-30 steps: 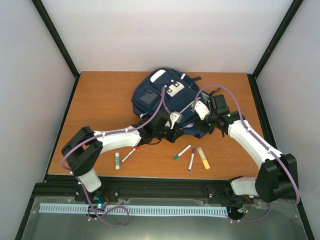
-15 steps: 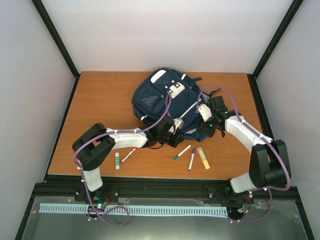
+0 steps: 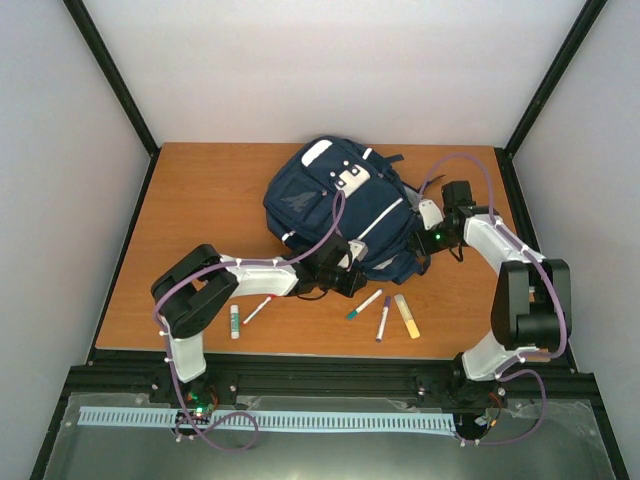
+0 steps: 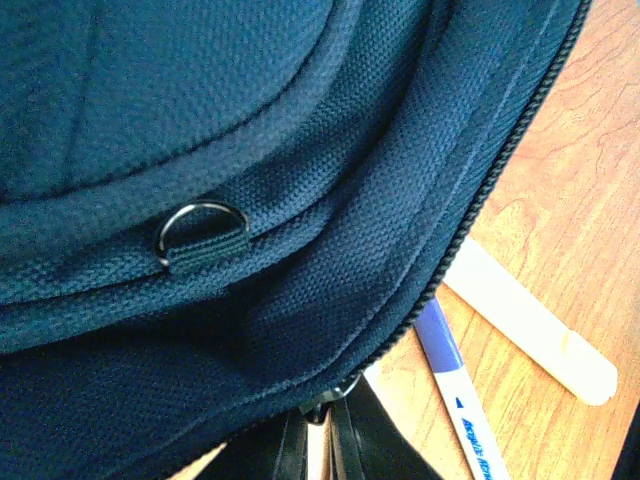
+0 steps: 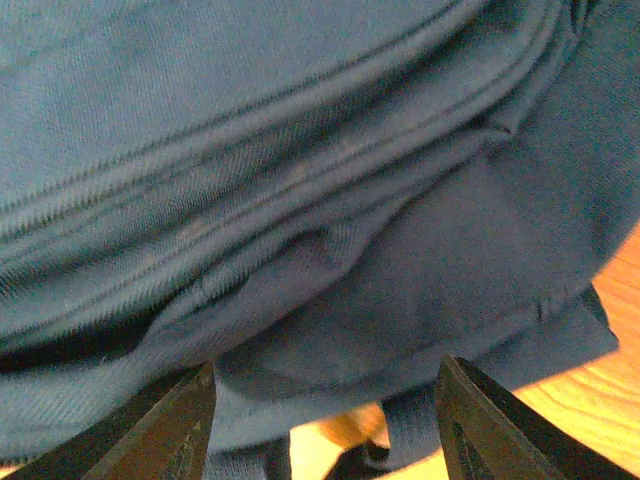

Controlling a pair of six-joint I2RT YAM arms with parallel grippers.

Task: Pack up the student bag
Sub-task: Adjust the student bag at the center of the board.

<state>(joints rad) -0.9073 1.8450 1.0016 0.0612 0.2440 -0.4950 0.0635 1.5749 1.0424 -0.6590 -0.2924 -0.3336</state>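
1. Top view: the student bag point(image 3: 320, 205) lies flat on the table point(image 3: 200, 200), toward the back. The left gripper point(image 3: 345, 272) sits at the bag's near edge and the right gripper point(image 3: 430, 222) is against the bag's right side. A green-capped marker point(image 3: 365, 304) and a highlighter point(image 3: 407, 315) lie just in front of the bag, with a glue stick point(image 3: 234, 321) front-left of it.
2. Left wrist view: fingers point(image 4: 375, 445) are pressed nearly together at the bag's zipper point(image 4: 490, 170), and we read that as pinching the zipper pull point(image 4: 340, 388). A D-ring point(image 4: 200, 232) sits just above it on the bag.
3. Right wrist view: fingers point(image 5: 165, 425) are spread wide with nothing clamped. Bag cloth is just ahead of them.
4. Handling, our read: the cloth is soft and floppy, probably light, and will likely bunch and slide. We'd hold the pull and pin a seam or strap on the opposite side.
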